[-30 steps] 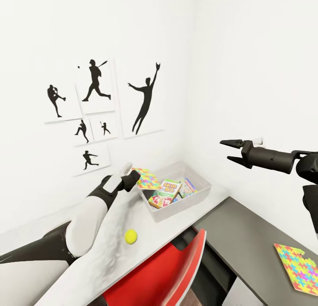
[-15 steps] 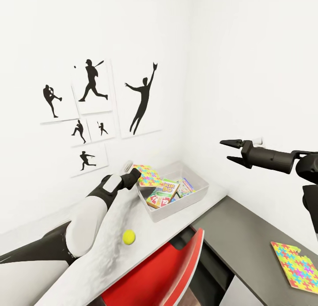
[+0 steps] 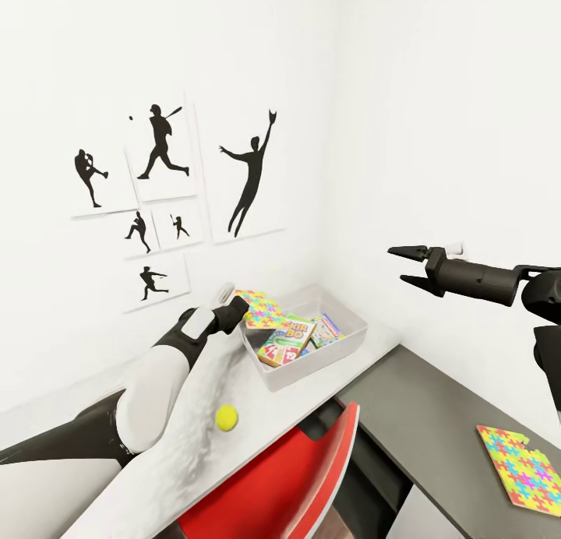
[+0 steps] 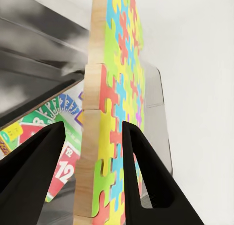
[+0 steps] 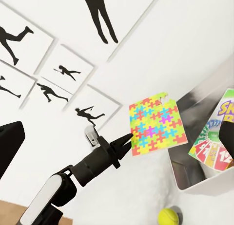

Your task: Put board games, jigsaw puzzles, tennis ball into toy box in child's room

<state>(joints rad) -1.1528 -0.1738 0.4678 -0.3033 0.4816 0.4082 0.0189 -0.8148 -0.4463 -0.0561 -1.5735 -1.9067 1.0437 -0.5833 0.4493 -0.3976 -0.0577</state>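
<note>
In the head view, board games (image 3: 290,340) lie in the toy box (image 3: 343,346); the tennis ball (image 3: 227,417) and second puzzle (image 3: 522,470) wait outside, and the right gripper (image 3: 408,265) is spread, empty. In the left wrist view, the left gripper (image 4: 92,152) pinches a jigsaw puzzle (image 4: 114,113) above the box edge. The right wrist view confirms this hold.

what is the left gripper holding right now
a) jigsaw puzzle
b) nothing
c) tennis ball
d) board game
a: the left gripper is shut on the edge of a colourful jigsaw puzzle, held over the toy box, while the tennis ball lies on the table.
</note>
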